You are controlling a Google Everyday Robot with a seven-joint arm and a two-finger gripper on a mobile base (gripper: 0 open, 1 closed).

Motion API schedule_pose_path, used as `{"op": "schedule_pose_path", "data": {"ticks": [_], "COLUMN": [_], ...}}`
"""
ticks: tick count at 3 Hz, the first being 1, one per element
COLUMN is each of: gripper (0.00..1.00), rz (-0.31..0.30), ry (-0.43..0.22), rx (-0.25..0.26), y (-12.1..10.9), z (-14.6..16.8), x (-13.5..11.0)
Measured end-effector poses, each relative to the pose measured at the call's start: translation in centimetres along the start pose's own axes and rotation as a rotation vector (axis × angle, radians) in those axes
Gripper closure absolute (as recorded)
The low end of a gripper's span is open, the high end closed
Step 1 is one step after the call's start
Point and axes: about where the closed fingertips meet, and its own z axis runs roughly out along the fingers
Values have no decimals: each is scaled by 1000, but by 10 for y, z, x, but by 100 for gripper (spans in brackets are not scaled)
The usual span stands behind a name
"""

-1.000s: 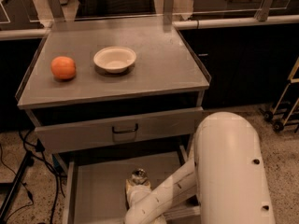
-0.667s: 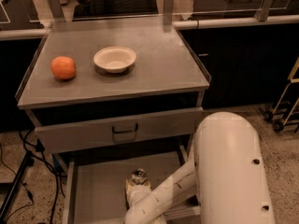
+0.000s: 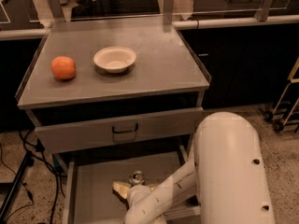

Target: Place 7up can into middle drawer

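The 7up can (image 3: 137, 176) stands upright in the open middle drawer (image 3: 93, 190), near the middle of its grey floor, with its shiny silver top showing. My gripper (image 3: 130, 185) is down inside the drawer right at the can, just in front of it, with the fingers open. My white arm (image 3: 224, 167) reaches in from the lower right and hides the right part of the drawer.
The drawer above (image 3: 125, 129) is closed and has a dark loop handle. On the cabinet top (image 3: 159, 73) sit an orange (image 3: 63, 67) and a white bowl (image 3: 115, 59). Cables and a stand leg (image 3: 18, 181) lie on the floor at left. Cart wheels (image 3: 275, 120) stand at right.
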Motion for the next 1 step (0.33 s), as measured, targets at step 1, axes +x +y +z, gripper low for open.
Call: {"op": "schedule_pose_path", "data": {"ticks": [1], "gripper": [0], "rz": [0], "ry": [0], "rx": [0], "y": [0], "z": [0], "x": [0]}}
